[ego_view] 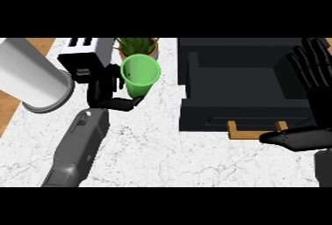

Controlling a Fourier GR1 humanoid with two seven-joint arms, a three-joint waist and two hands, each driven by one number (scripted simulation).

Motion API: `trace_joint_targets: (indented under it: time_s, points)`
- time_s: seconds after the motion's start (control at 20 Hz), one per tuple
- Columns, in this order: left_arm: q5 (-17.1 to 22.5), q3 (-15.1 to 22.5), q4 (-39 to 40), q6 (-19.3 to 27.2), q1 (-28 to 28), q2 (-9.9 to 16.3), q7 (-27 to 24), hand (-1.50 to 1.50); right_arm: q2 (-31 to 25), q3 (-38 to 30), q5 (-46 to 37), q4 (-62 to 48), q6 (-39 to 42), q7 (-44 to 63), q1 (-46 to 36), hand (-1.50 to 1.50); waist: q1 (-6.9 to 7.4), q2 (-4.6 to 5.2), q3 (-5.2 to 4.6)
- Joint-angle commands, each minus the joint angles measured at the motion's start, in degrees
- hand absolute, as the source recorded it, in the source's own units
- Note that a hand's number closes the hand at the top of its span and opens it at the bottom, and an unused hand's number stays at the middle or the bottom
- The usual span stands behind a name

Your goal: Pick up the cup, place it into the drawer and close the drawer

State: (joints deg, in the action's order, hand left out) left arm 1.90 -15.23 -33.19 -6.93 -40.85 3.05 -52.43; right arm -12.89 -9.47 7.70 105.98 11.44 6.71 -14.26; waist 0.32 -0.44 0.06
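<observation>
A light green cup [140, 74] is lifted over the white marble counter [168, 154], tilted so that its open mouth faces up toward me. My left hand [109, 96] is shut on it, thumb curled under its base and fingers at its left side. To the right, the black drawer [214, 115] stands pulled open, its dark inside showing and its wooden handle [235, 130] at the front. My right hand [319, 103] is open at the drawer's right side, fingers straight up and thumb [290, 138] just over the handle's right end.
A large white cylinder [34, 74] lies at the far left. Behind the cup are a toaster [88, 46] and a potted plant [137, 44]. The counter's left edge borders a wooden floor [8, 118].
</observation>
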Motion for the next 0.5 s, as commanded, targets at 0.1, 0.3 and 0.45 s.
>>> trace_joint_targets:
  time_s: [0.1, 0.3, 0.45]
  points:
    - [1.0, 3.7, -9.9, 2.4, -8.0, -2.9, 14.7, 1.5, -0.4, 0.8, -1.6, 2.2, -1.3, 3.0, -1.1, -1.5, -0.03, -0.06, -0.02]
    - [3.4, 9.0, -10.8, 9.6, -13.9, -3.0, 21.0, 1.5, 2.3, 1.8, -2.9, -1.1, -2.8, -0.6, -1.8, -1.5, -0.81, 0.36, -0.04]
    - [6.1, 13.9, -13.9, 15.1, -17.8, -3.0, 27.2, 1.5, -2.0, -2.2, 1.3, -1.4, 1.5, -0.4, -1.0, -1.5, -1.24, 0.22, -0.02]
